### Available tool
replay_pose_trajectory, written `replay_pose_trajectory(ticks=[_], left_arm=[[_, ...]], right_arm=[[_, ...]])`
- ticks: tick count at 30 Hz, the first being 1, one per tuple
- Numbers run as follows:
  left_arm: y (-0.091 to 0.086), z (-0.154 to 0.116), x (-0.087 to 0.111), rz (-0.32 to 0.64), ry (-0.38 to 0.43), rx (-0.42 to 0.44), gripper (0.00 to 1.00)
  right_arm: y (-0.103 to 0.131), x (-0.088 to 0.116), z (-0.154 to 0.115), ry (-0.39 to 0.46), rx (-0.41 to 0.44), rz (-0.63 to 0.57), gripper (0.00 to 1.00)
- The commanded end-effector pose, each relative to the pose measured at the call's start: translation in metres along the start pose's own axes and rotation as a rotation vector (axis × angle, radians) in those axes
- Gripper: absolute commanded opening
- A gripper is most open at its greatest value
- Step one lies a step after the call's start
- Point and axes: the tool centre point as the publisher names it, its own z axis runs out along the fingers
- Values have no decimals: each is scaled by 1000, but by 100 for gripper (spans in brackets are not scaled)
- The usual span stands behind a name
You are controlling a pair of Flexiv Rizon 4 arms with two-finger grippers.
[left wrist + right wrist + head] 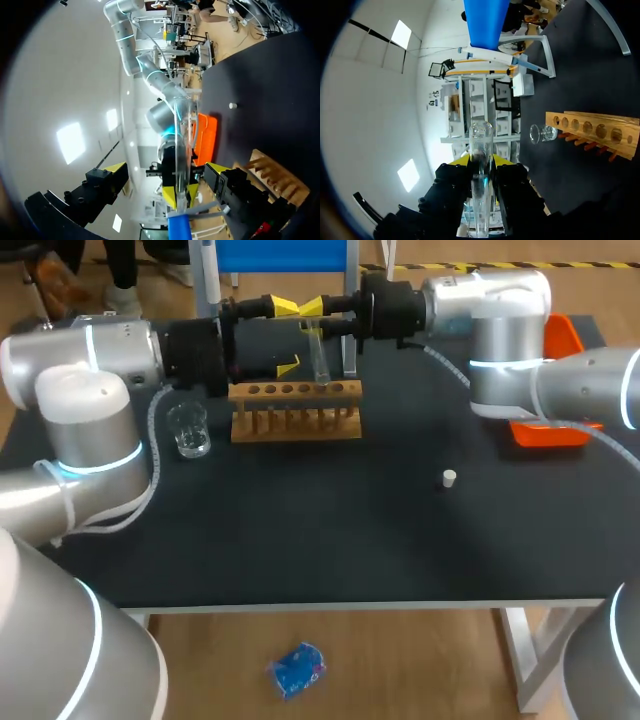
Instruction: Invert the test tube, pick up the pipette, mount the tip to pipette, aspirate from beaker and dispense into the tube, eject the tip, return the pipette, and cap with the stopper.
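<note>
A clear test tube (319,358) is held nearly level high above the wooden rack (296,412), and my right gripper (314,320) is shut on it. In the right wrist view the tube (481,150) lies between the yellow tips of that gripper (481,167). My left gripper (287,336) is open wide beside the tube; in its own view the tube (182,140) lies between the spread fingers of the left gripper (167,170) without touching them. A glass beaker (188,430) stands left of the rack. A small white stopper (450,478) lies on the table to the right.
An orange tray (562,390) sits at the right edge, under my right arm. A blue and metal stand (285,255) rises behind the rack. The dark table (320,540) stretches out in front of the rack.
</note>
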Motion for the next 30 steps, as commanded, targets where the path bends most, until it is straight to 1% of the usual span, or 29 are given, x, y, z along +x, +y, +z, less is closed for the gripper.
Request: replay_pose_trajectory(ticks=[1,8,15,23,25,30], left_arm=[[-1,9,2,4,9,16,100],[-20,17,6,-2,10,38,100],[-31,28,4,3,-16,67,100],[-32,34,3,2,-44,101,100],[-32,35,5,-3,-44,122,100],[-30,31,11,-11,-42,133,100]], right_arm=[[0,1,-1,-3,0,-1,0],[0,1,-1,-3,0,-1,0],[0,1,-1,-3,0,-1,0],[0,1,-1,-3,0,-1,0],[0,1,-1,-3,0,-1,0],[0,1,-1,-3,0,-1,0]])
